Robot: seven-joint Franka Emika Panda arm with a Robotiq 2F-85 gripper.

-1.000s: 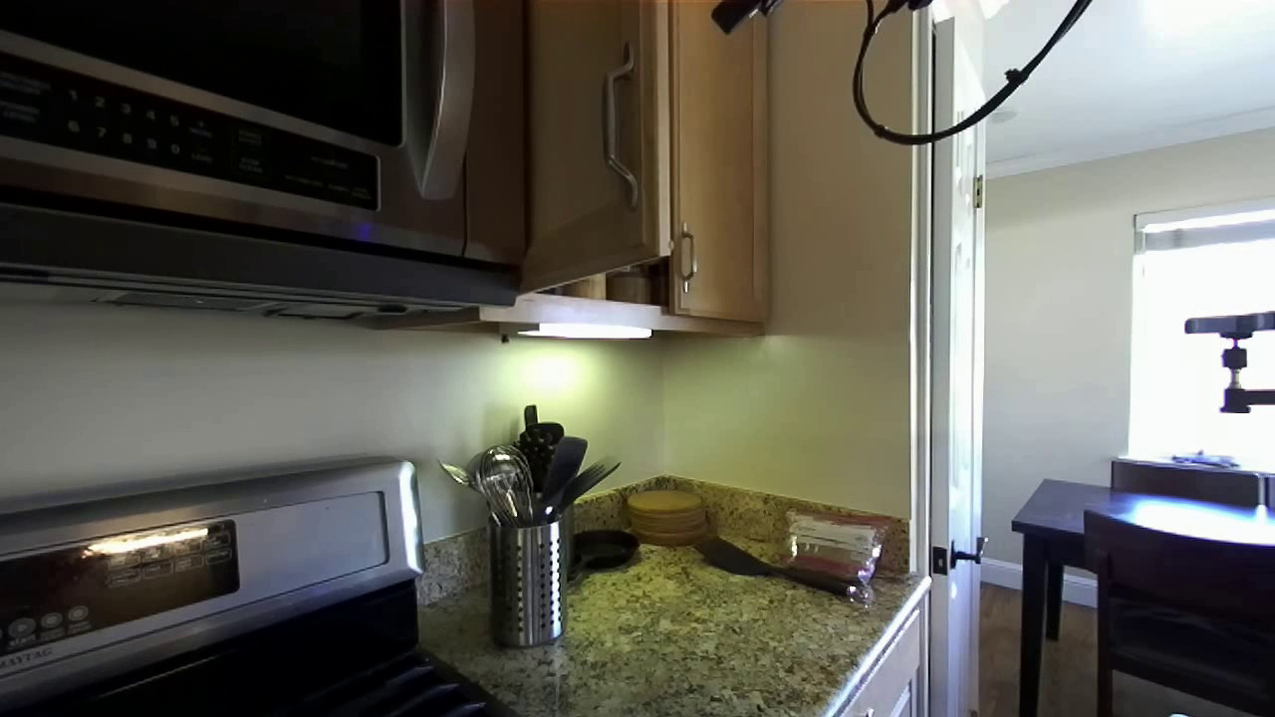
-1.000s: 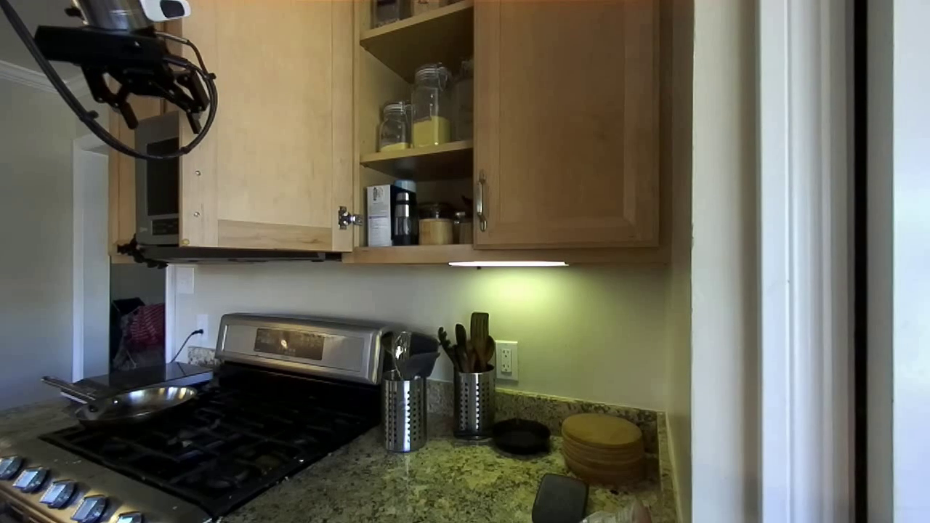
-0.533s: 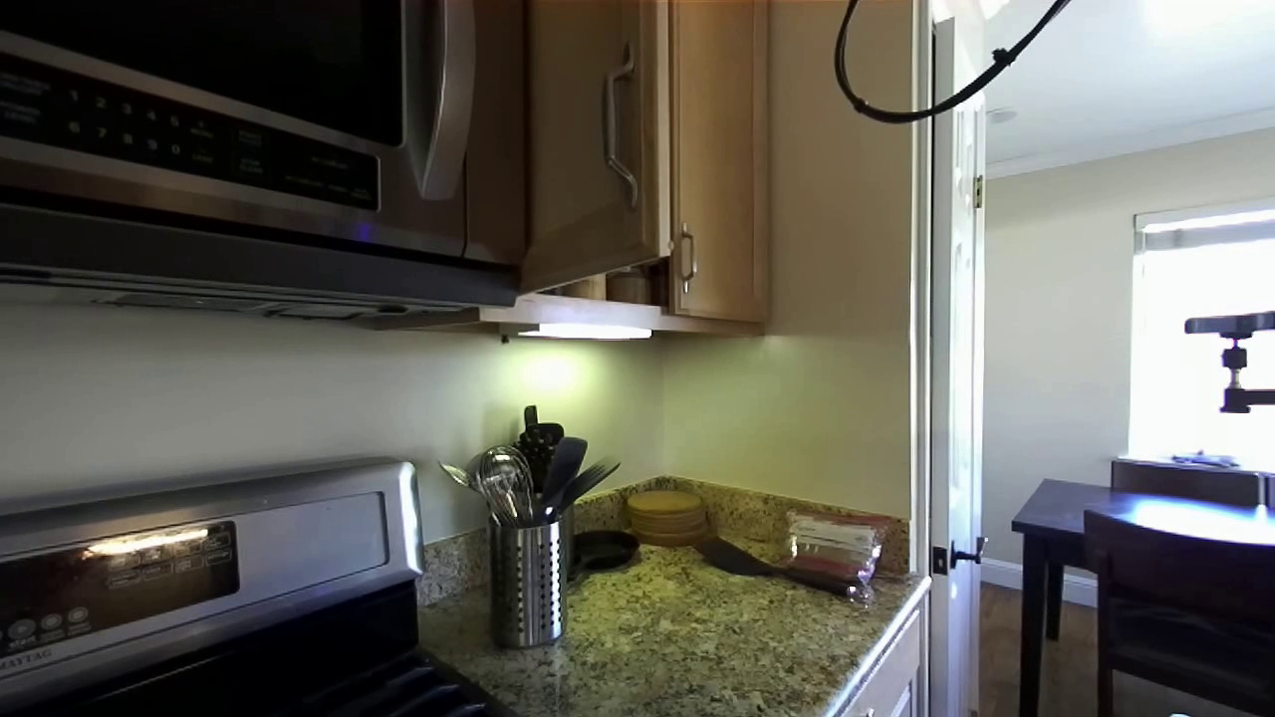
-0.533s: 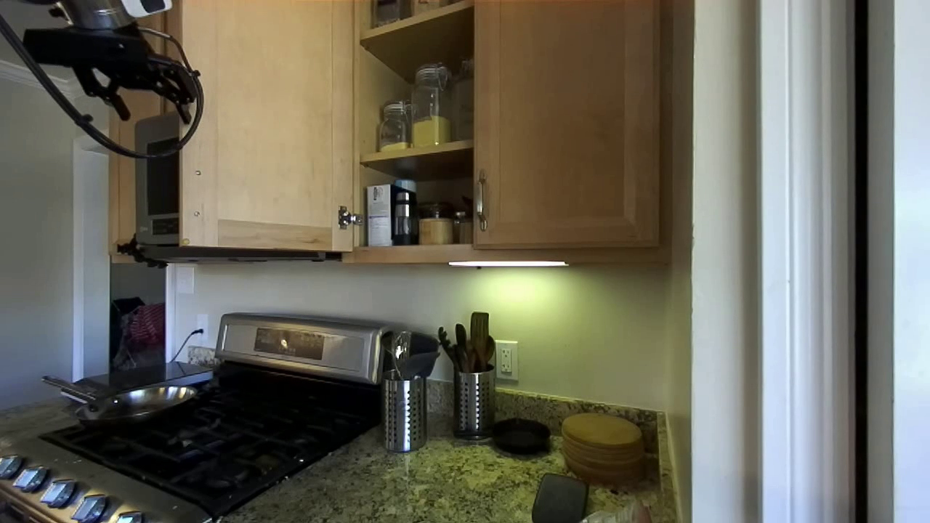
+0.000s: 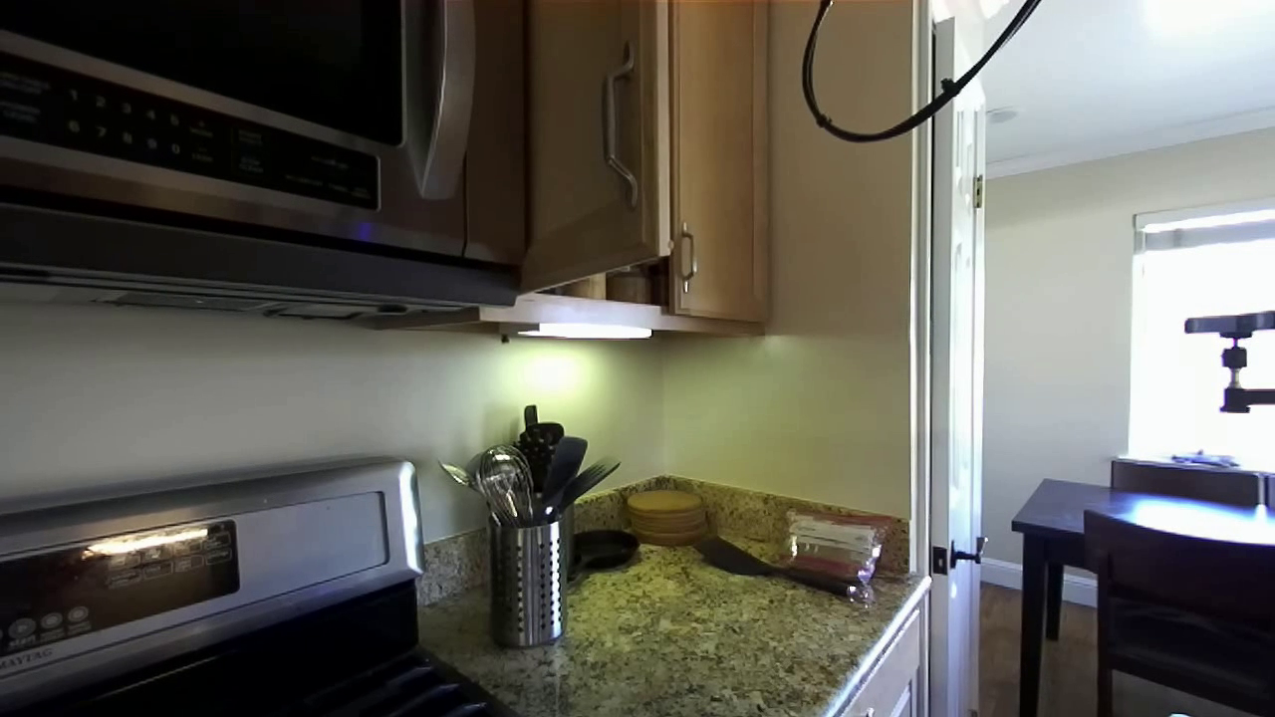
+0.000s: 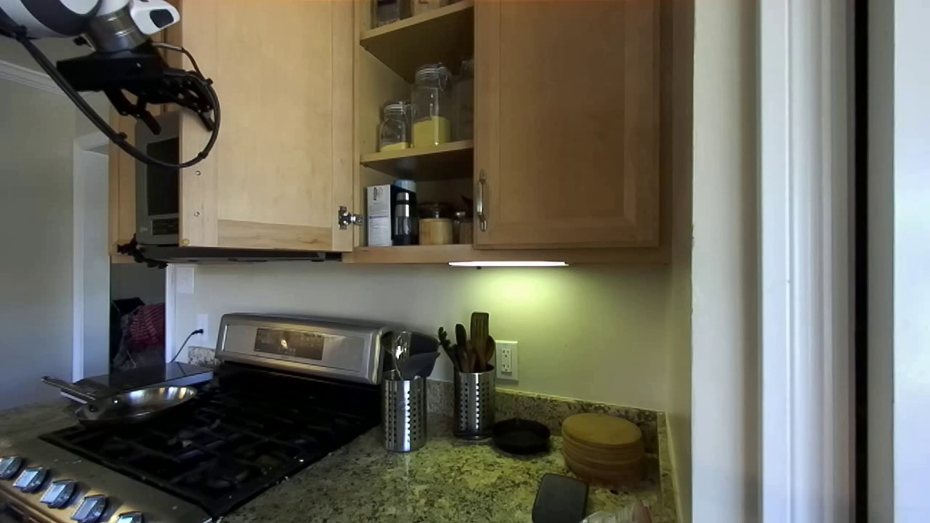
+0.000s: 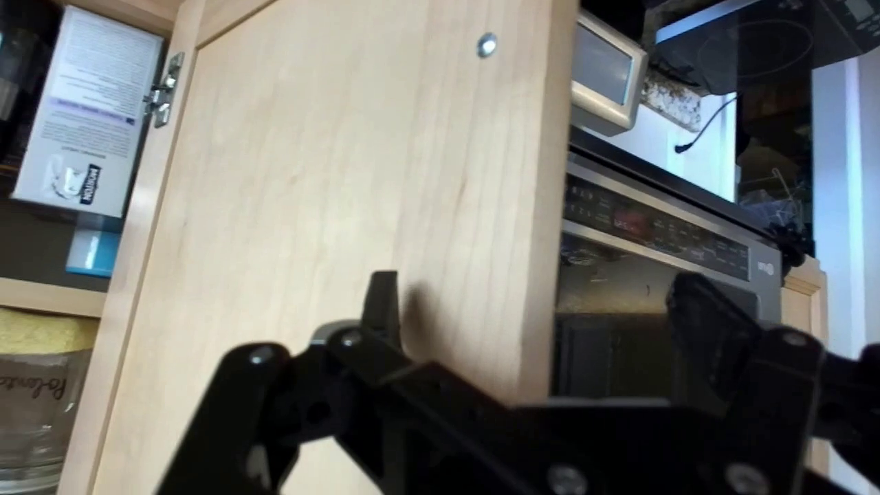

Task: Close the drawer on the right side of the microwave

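Wooden door (image 7: 309, 172) open, gripper (image 7: 535, 283) apparently astride edge (image 7: 552, 137)

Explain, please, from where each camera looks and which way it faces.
An exterior view, lower than the microwave: faces the outer side of the open cabinet door; the robot shows only its cable.
An exterior view, before the counter: faces the door's inner side; arm and jaws show upper left.
Wrist view, on the wrist: looks past open jaws at that inner side, upside down.
Both exterior views share stove and counter.

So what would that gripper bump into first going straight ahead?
Probably the open cabinet door; in the wrist view its free edge lines up with the spread gripper, though depth is unclear.
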